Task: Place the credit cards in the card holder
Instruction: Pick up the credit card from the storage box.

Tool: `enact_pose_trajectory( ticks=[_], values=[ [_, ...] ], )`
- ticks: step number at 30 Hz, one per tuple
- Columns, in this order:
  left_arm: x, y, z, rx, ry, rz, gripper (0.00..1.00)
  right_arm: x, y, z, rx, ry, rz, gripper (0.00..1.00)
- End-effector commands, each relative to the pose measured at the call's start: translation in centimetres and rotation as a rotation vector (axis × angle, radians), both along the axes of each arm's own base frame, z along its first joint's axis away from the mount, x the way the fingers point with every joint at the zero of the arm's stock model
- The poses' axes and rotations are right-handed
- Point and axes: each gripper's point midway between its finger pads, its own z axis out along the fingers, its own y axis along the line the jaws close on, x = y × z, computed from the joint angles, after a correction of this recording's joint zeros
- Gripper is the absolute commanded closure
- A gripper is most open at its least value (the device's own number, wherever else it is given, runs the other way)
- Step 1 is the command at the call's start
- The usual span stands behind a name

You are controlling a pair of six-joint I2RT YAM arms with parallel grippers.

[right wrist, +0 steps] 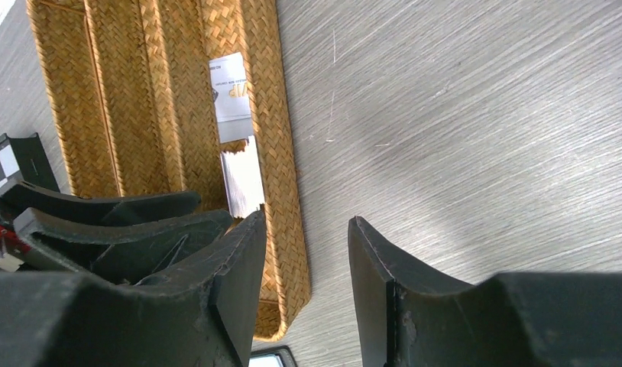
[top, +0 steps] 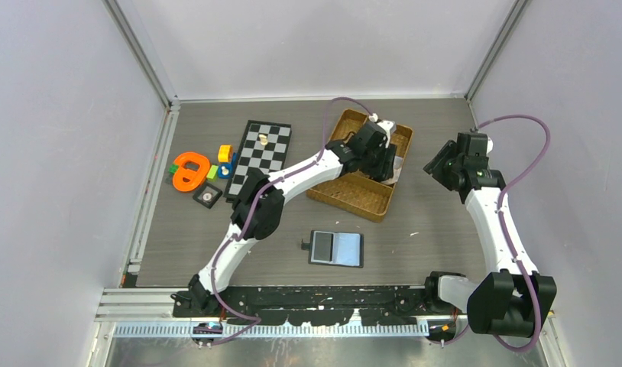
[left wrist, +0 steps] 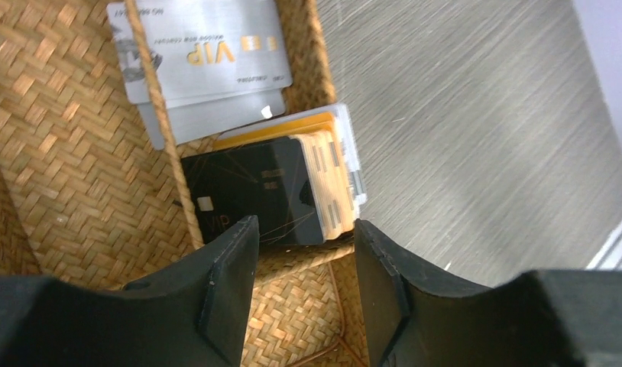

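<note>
Likely a robotics lab cell, plain grey walls (top: pixel 56 153), aluminium frame posts (top: pixel 144 53), wood-grain table (top: pixel 430 222), mounting rail (top: pixel 323 297)

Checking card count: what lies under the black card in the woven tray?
Beneath the black card a stack's edges show: tan and orange cards and a whitish one. Their faces and count are covered.

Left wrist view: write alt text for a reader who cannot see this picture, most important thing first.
The left gripper hangs open over a glossy black card topping a small stack in a brown woven tray. Two silver VIP cards lie beyond it in the tray, and grey table shows on the right.
</note>
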Motion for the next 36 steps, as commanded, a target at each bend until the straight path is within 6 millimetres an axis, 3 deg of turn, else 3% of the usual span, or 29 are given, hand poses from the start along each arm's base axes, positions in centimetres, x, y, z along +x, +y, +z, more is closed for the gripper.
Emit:
enact_pose_trajectory(
  ticks=[1, 12, 36],
  values=[
    [0.8, 0.5, 0.2, 0.056, -0.049, 0.038, 0.5, -0.5, -0.6, 0.5, -0.024, -0.017, -0.025, 0.51],
    [0.7, -0.4, -0.3, 0.038, -0.031, 0.013, 0.51, -0.3, -0.4, 0.1, -0.016, -0.009, -0.014, 0.52],
    [1.6, 1.5, -0.3, 0.082, -0.05, 0.059, 0.6, 0.0, -0.2, -0.8, -0.005, 0.017, -0.003, 0.52]
  ],
)
